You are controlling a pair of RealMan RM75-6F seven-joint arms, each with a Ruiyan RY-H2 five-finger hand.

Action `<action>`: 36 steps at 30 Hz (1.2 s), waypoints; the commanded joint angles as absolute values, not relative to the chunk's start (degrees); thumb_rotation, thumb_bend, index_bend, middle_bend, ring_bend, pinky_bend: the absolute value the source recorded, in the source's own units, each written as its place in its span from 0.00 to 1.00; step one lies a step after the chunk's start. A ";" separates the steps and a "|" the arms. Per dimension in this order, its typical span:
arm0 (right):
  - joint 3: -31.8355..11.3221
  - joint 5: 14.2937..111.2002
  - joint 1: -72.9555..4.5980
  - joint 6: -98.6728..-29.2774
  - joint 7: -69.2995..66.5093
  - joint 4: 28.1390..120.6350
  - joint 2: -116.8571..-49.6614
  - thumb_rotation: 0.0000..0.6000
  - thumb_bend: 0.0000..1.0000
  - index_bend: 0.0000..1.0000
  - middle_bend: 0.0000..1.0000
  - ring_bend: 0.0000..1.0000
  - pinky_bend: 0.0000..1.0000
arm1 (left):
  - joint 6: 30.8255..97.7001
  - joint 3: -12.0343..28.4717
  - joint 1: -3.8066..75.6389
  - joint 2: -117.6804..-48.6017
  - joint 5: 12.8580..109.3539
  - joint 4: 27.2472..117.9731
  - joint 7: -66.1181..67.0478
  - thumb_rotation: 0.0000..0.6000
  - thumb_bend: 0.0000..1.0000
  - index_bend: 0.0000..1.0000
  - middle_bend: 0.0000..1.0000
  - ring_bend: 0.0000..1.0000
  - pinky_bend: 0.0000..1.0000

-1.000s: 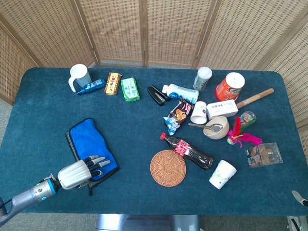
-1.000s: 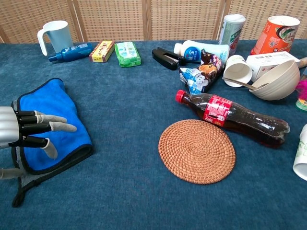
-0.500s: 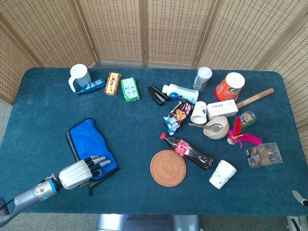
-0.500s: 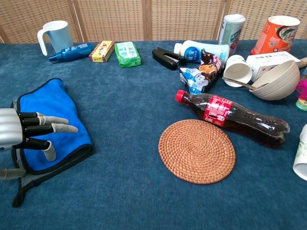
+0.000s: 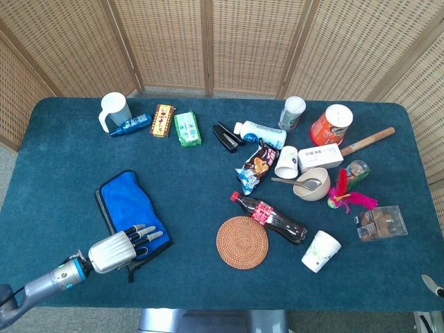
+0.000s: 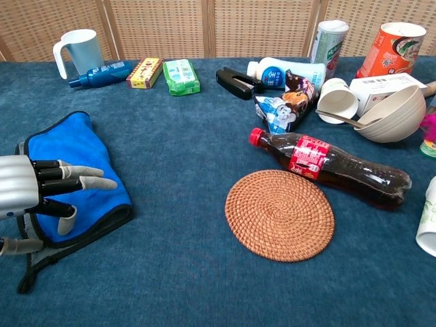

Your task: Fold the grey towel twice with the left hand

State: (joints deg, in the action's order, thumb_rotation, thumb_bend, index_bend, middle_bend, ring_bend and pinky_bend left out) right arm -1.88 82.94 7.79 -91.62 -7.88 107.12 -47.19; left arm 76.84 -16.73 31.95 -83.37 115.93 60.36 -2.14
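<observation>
The towel (image 5: 128, 208) lies folded at the table's near left, blue face up, with a dark border and a grey underside showing at its near edge (image 6: 41, 255). My left hand (image 5: 119, 248) reaches in from the lower left. Its fingers (image 6: 82, 182) are spread and stretched over the towel's near end, holding nothing. In the chest view the same left hand (image 6: 30, 194) sits at the left edge, thumb low beside the towel's grey edge. A pale sliver at the head view's bottom right corner may be my right hand (image 5: 431, 285); one of its fingertips shows at the right edge.
A woven coaster (image 5: 241, 242) and a lying cola bottle (image 5: 269, 218) are right of the towel. A mug (image 5: 114, 111), small packets, a stapler, cups, a bowl (image 5: 311, 184) and snack tubs crowd the far and right side.
My left hand has slid slightly toward the table's front edge and a little right over the towel's near end. The towel has not visibly moved.
</observation>
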 commanded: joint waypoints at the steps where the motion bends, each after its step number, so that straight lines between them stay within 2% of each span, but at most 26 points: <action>1: -1.85 83.00 7.76 -91.56 -7.84 107.13 -47.19 1.00 0.00 0.00 0.00 0.00 0.00 | 76.75 -16.67 31.96 -83.46 115.82 60.28 -1.92 1.00 0.37 0.54 0.00 0.00 0.22; 13: -1.81 83.01 7.68 -91.39 -7.76 107.13 -47.18 1.00 0.00 0.00 0.00 0.00 0.00 | 76.48 -16.62 32.18 -83.30 115.56 60.69 -1.55 1.00 0.41 0.61 0.00 0.00 0.22; 23: -1.72 83.13 7.71 -91.40 -7.91 107.19 -47.05 1.00 0.00 0.00 0.00 0.00 0.00 | 75.78 -16.63 32.38 -83.26 115.25 61.20 -1.39 1.00 0.56 0.62 0.00 0.00 0.23; 36: -1.67 83.14 7.69 -91.32 -8.23 107.18 -46.87 1.00 0.00 0.00 0.00 0.00 0.00 | 76.70 -16.89 32.27 -82.55 115.51 62.29 -1.43 1.00 0.60 0.69 0.00 0.00 0.24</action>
State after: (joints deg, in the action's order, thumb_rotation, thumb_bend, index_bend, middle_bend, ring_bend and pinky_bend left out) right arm -1.66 83.15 7.69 -91.31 -8.22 107.19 -46.87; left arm 76.61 -16.84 32.29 -82.63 115.44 62.22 -1.42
